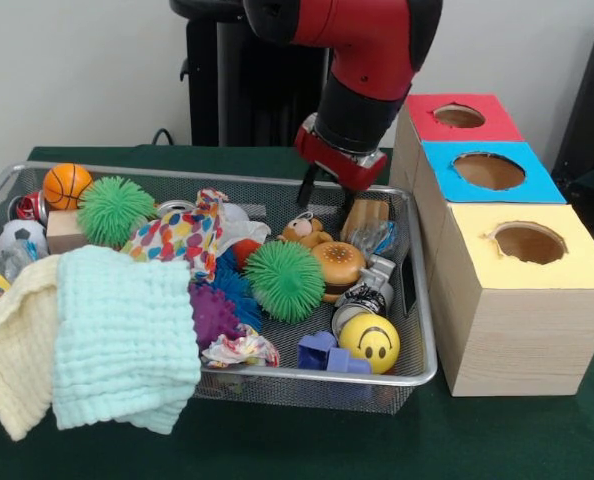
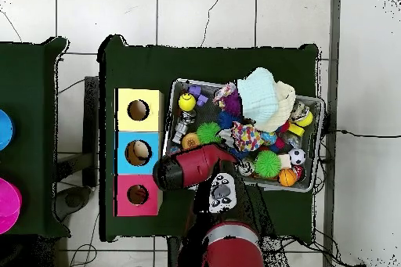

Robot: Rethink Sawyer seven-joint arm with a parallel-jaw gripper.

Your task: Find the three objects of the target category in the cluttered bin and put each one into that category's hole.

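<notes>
Red and black arm's gripper point(image 1: 324, 196) hangs at the far right corner of the silver wire-mesh bin point(image 1: 307, 376), fingers spread apart with nothing between them, just above a small tan plush animal with a pink muzzle point(image 1: 303, 231). Likely lined up for that toy. It lies beside a plush burger point(image 1: 338, 266) and a green spiky rubber ball point(image 1: 284, 280), so crowding may hinder a grasp. Red-topped hole point(image 1: 459, 116) sits farthest on the row of wooden boxes, desk-right of the bin.

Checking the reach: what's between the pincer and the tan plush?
Nothing shows in the front view: only air between pincer and tan plush.
</notes>
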